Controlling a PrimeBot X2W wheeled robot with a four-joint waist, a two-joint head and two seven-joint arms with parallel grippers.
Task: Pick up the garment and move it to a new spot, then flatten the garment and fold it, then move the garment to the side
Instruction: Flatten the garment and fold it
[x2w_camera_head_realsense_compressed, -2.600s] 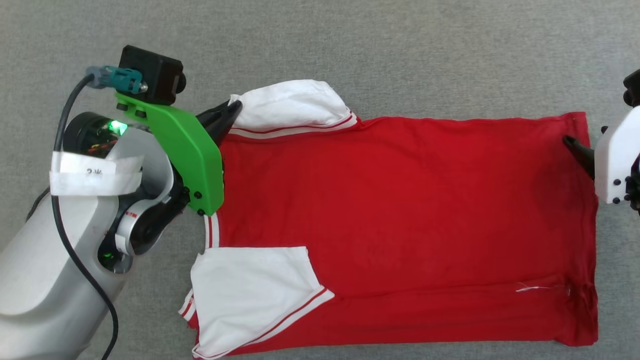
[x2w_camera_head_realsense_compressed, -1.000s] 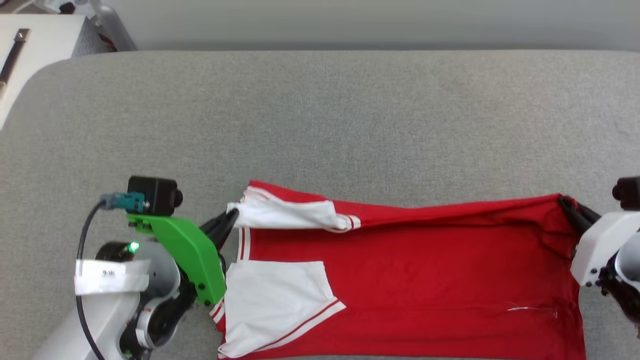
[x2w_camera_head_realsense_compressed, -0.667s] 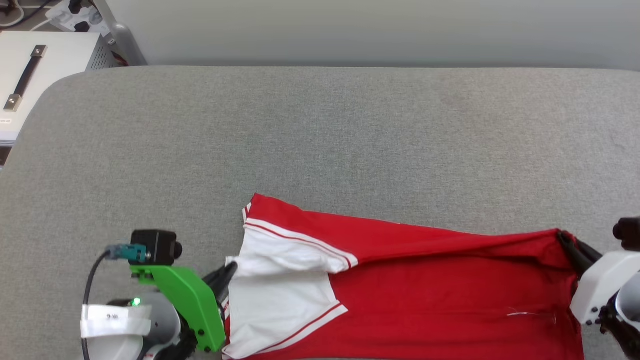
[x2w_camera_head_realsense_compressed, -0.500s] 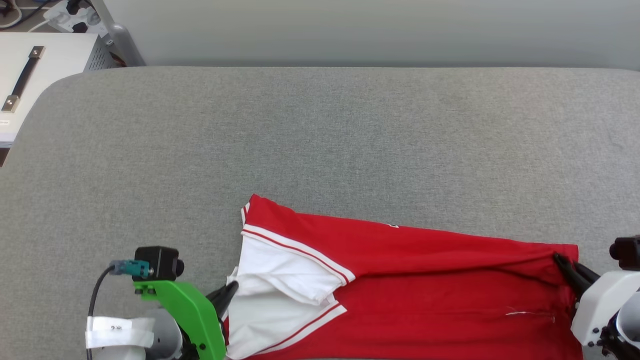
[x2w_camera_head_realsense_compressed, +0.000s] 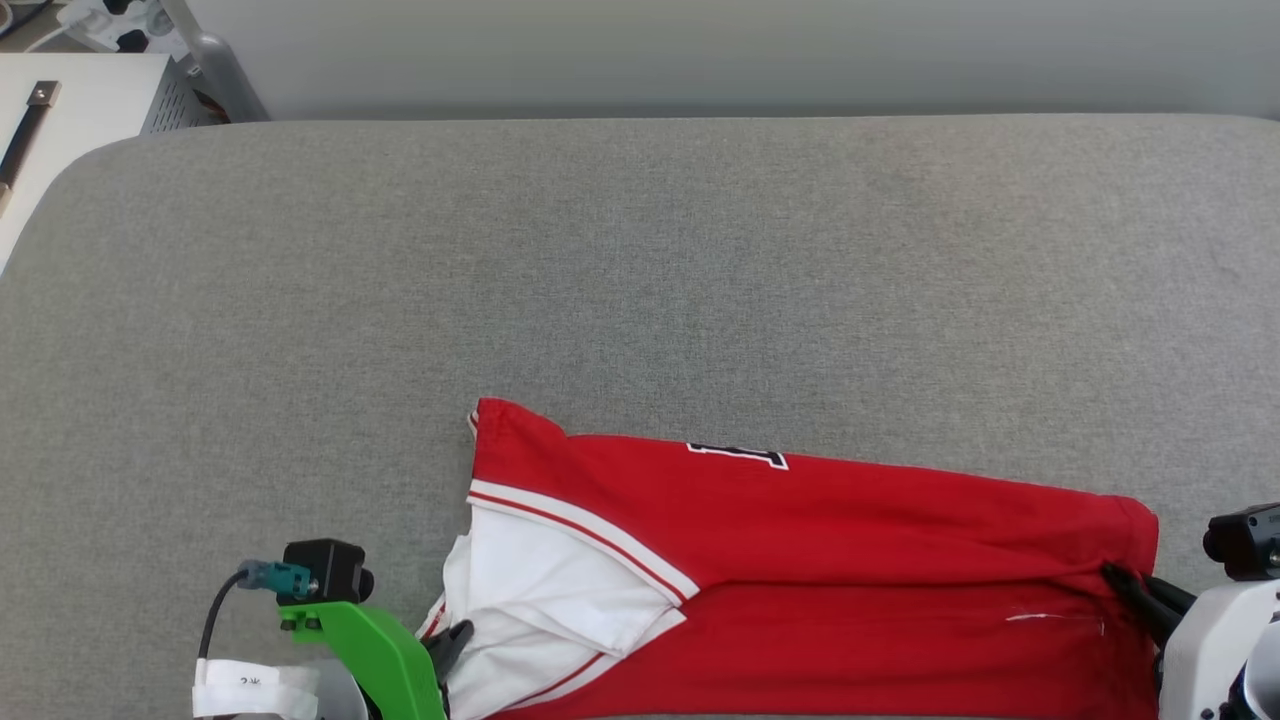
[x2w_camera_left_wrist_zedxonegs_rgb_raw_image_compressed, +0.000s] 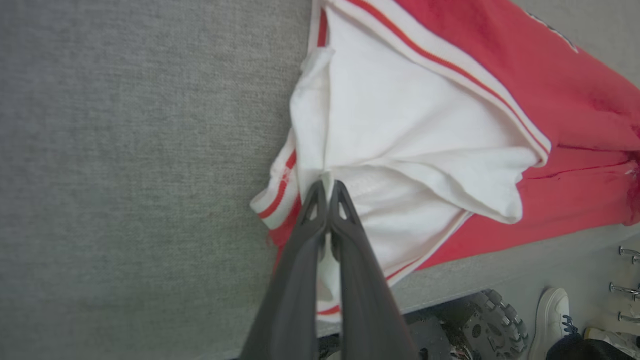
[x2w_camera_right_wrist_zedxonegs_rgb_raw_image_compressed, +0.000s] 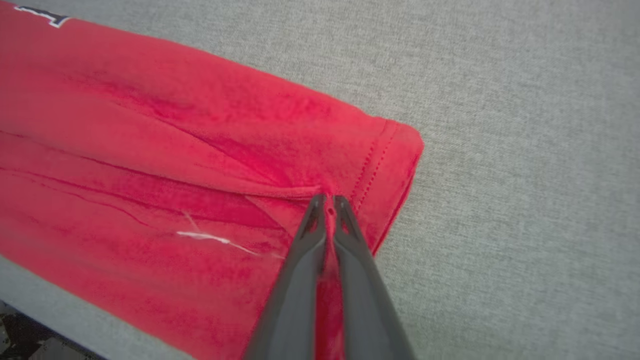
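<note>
- The left gripper (x2w_camera_left_wrist_zedxonegs_rgb_raw_image_compressed: 327, 186) has its fingers pressed together on the white sleeve (x2w_camera_left_wrist_zedxonegs_rgb_raw_image_compressed: 425, 125) of the garment (x2w_camera_head_realsense_compressed: 850, 560), beside the striped trim
- The right gripper (x2w_camera_right_wrist_zedxonegs_rgb_raw_image_compressed: 327, 199) is clamped on a pinch of red cloth just inside the stitched hem (x2w_camera_right_wrist_zedxonegs_rgb_raw_image_compressed: 375, 160)
- The garment lies doubled over lengthwise on the near part of the grey padded surface (x2w_camera_head_realsense_compressed: 640, 280), with a sliver of black lettering (x2w_camera_head_realsense_compressed: 738, 455) at its far edge
- Its near side reaches the surface's near edge; beyond it, bare grey runs to the far edge and out to both sides
- Both arms come in low from the near corners, the left under a green bracket (x2w_camera_head_realsense_compressed: 375, 650), the right in a white housing (x2w_camera_head_realsense_compressed: 1200, 650), fingers pointing inward at the cloth's two ends
</note>
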